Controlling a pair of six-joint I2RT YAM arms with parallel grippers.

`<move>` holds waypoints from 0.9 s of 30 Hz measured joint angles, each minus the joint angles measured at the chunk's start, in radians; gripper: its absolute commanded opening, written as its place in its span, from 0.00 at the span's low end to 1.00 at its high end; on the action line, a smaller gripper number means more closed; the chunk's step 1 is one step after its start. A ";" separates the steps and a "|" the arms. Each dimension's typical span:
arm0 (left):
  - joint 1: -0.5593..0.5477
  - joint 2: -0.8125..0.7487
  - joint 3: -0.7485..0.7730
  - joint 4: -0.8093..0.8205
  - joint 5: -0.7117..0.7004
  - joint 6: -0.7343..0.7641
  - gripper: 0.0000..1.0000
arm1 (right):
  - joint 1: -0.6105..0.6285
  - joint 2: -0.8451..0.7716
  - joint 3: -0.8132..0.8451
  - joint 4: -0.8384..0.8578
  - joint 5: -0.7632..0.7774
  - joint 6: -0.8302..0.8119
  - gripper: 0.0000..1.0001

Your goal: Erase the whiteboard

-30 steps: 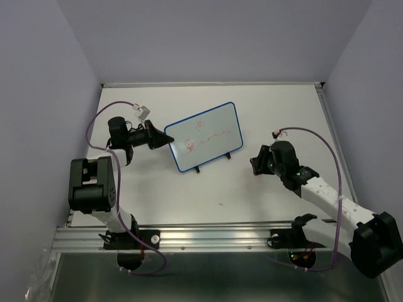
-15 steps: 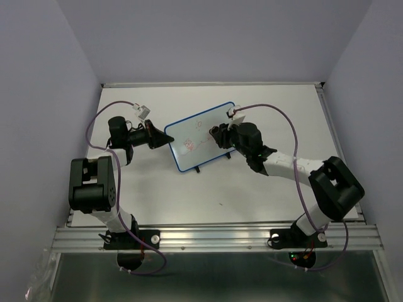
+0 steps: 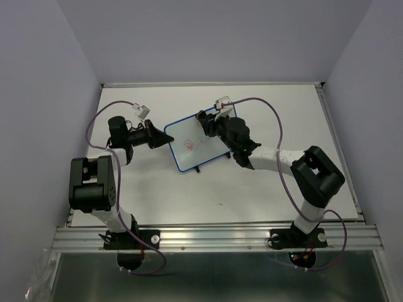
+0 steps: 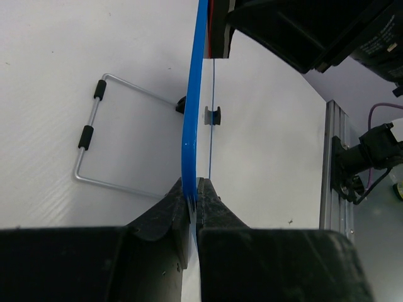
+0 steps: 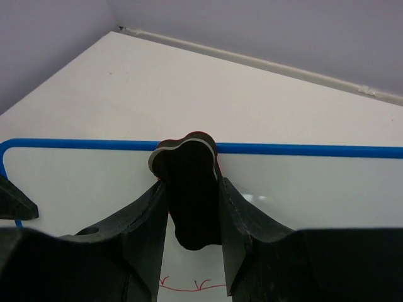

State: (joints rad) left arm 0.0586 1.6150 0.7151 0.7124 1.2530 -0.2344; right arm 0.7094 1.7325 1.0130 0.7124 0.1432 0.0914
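Two things are different from a second ago: the right arm has swung in from the open surface [image 3: 264,107] on the right and now lies across the whiteboard [image 3: 191,156], and the red line that ran toward the board's right side now shows only on the strip of white face left of the arm; the right claw [image 5: 189,189] is clamped on a black eraser [image 5: 189,214], its rounded tip against the board's top blue edge in the wrist view; the left claw [image 4: 194,185] has not moved, its fingers pinched together on the frame at the board's left end, holding it propped upright on its black feet near the middle of the surface, with the wire stand [image 4: 88,138] behind; a red scribble [image 3: 187,145] remains on the left part of the face, and what lies under the arm is hidden; by my judgement the wiping has only just begun, and the next pass should come down and left over that scribble.
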 measured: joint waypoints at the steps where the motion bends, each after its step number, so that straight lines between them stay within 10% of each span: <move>1: 0.000 0.000 0.000 -0.002 -0.003 -0.002 0.00 | 0.011 0.015 0.000 0.008 -0.001 -0.007 0.01; 27: 0.001 0.003 0.002 -0.008 -0.017 -0.008 0.00 | 0.150 0.069 -0.019 0.040 0.289 -0.030 0.01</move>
State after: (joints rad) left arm 0.0597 1.6180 0.7166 0.7044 1.2362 -0.2424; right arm 0.8589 1.8011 0.9936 0.7528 0.4320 0.0616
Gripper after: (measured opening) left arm 0.146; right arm 0.386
